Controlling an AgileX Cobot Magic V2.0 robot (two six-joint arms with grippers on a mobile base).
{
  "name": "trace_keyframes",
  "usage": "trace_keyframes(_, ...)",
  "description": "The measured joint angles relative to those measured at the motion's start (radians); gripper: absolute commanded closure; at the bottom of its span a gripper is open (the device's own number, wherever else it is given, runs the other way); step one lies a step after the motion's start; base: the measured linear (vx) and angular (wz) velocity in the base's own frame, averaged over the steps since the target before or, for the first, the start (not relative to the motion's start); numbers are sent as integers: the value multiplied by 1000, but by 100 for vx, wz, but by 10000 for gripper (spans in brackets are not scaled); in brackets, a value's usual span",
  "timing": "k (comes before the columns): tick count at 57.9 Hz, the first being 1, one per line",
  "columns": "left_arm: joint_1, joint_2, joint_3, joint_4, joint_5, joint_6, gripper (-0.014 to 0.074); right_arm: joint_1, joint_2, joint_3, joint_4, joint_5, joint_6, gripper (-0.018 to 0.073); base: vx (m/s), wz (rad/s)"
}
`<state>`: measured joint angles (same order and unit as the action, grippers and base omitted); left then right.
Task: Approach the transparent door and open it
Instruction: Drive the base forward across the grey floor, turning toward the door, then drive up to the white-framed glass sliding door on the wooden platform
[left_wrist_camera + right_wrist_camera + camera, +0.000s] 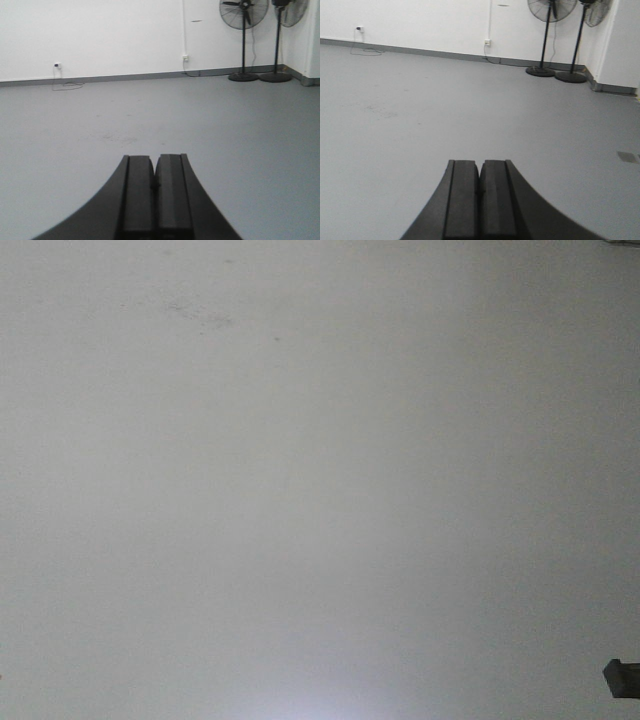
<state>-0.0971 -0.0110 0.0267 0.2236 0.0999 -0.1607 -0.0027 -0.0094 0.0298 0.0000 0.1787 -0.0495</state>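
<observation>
Front view: a blank, pale grey-white surface [300,480] fills nearly the whole frame. It has no edge or seam, so I cannot tell what it is. Faint smudges [200,312] show at upper left. A small dark block [622,678] is cut off by the right edge at lower right and cannot be identified.

The transparent door shows in none of the three views, so its place and look cannot be noted.

Both wrist views: a wide grey floor [225,130] runs back to a white wall [100,35] with a grey skirting strip [125,77] along its foot.

Upper right, left wrist view: two black pedestal fans stand close together on round bases.
- The nearer fan [243,40] has its head clipped by the top edge.
- The further fan [276,45] stands by the room corner, mostly cut off above.

Smaller wall items:
- a socket [185,58] left of the fans, with a thin line running up the wall
- a second socket [57,65] at far left, with a loose cable [67,86] looped on the floor below it

Right wrist view: a faint dark patch [628,157] lies on the floor at the right edge, too blurred to identify.

Left gripper [155,165], bottom centre: black fingers pressed side by side, jaws closed on nothing. Its base is cut off by the bottom edge.

Right gripper [480,170], bottom centre: the same, jaws closed and empty above bare floor.
</observation>
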Motion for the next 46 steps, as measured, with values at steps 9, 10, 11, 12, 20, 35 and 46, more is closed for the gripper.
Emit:
trace_keyframes(9, 0, 0, 0, 0, 0, 0, 602, 0, 0, 0, 0, 0, 0, 567, 46, 29)
trace_keyframes(10, 0, 0, 0, 0, 0, 0, 602, 0, 0, 0, 0, 0, 0, 567, 47, 29)
trace_keyframes(11, 0, 0, 0, 0, 0, 0, 602, 0, 0, 0, 0, 0, 0, 567, 47, 29)
trace_keyframes(12, 0, 0, 0, 0, 0, 0, 602, 0, 0, 0, 0, 0, 0, 567, 47, 29)
trace_keyframes(20, 0, 0, 0, 0, 0, 0, 602, 0, 0, 0, 0, 0, 0, 567, 47, 28)
trace_keyframes(35, 0, 0, 0, 0, 0, 0, 602, 0, 0, 0, 0, 0, 0, 567, 48, 28)
trace_keyframes(46, 0, 0, 0, 0, 0, 0, 602, 0, 0, 0, 0, 0, 0, 567, 50, 35)
